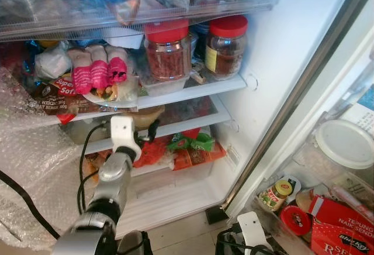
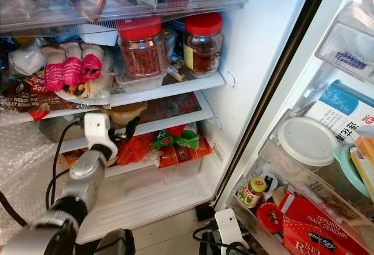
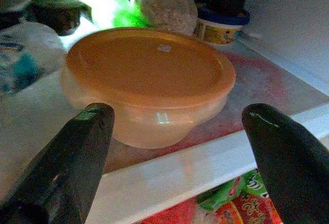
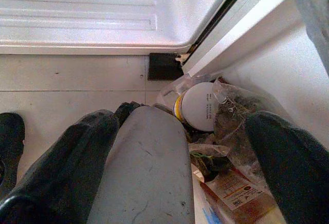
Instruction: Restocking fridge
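two red-lidded jars (image 1: 168, 49) stand side by side on the upper shelf, near the fridge wall, likely kept upright so nothing spills. beside them we count three pink-wrapped rolls (image 1: 98, 71) on a food packet. one orange-lidded tub (image 3: 149, 82) sits on the middle glass shelf (image 3: 267, 85), just behind its white front edge. our left gripper (image 3: 177, 152) faces that tub with fingers spread wide on either side of it, touching nothing, so we judge the tub is either just set down or about to be grasped. our right gripper (image 4: 190, 157) hangs low by the door bins, fingers apart and empty, above the floor (image 4: 67, 77).
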Robot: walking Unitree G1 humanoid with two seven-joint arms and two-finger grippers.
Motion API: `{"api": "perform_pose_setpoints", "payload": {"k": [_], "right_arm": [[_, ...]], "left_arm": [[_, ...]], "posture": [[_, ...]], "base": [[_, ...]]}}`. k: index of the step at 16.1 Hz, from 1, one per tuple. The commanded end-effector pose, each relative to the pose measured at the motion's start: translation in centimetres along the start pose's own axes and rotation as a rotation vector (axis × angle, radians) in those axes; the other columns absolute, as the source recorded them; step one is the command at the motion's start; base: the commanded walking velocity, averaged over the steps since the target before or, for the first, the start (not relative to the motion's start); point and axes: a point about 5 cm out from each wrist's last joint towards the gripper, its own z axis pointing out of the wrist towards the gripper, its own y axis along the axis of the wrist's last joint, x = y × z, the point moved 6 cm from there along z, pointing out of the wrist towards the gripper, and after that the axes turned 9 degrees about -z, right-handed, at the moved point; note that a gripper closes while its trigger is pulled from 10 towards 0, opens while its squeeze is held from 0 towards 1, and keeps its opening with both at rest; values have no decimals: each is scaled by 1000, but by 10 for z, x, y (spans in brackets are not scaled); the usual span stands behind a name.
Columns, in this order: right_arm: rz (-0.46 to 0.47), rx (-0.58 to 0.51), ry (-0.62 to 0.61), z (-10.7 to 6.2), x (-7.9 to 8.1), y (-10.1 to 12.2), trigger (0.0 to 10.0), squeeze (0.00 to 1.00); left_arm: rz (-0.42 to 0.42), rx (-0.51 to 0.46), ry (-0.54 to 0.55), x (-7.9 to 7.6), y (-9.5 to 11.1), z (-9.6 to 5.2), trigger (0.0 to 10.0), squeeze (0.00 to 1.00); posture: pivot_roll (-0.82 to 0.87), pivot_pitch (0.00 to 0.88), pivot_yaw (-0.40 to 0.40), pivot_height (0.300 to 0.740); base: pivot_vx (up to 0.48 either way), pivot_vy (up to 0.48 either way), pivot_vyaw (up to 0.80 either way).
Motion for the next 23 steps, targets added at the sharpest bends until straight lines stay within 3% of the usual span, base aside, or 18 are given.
{"api": "perform_pose_setpoints", "payload": {"k": [1,4,9,12,23], "right_arm": [[3,145,19,-10,3,-46,10000,0],[2,153,29,-11,7,-49,10000,0],[2,156,35,-12,11,-51,10000,0],[0,157,37,-12,12,-51,10000,0],[-6,155,33,-11,6,-50,10000,0]], "left_arm": [[18,-24,-20,-2,4,-2,10000,0],[39,-57,-41,-2,3,-25,10000,0],[47,-74,-27,-1,6,-45,10000,0],[66,-60,31,8,1,-60,10000,0],[67,-29,41,4,-3,-62,10000,0]], "posture": [[-145,83,-40,624],[-139,82,-35,624],[-136,75,-32,624],[-136,69,-30,624],[-139,39,-26,624]], "base": [[0,0,0],[0,0,0],[0,0,0],[0,0,0],[-278,0,0]]}}
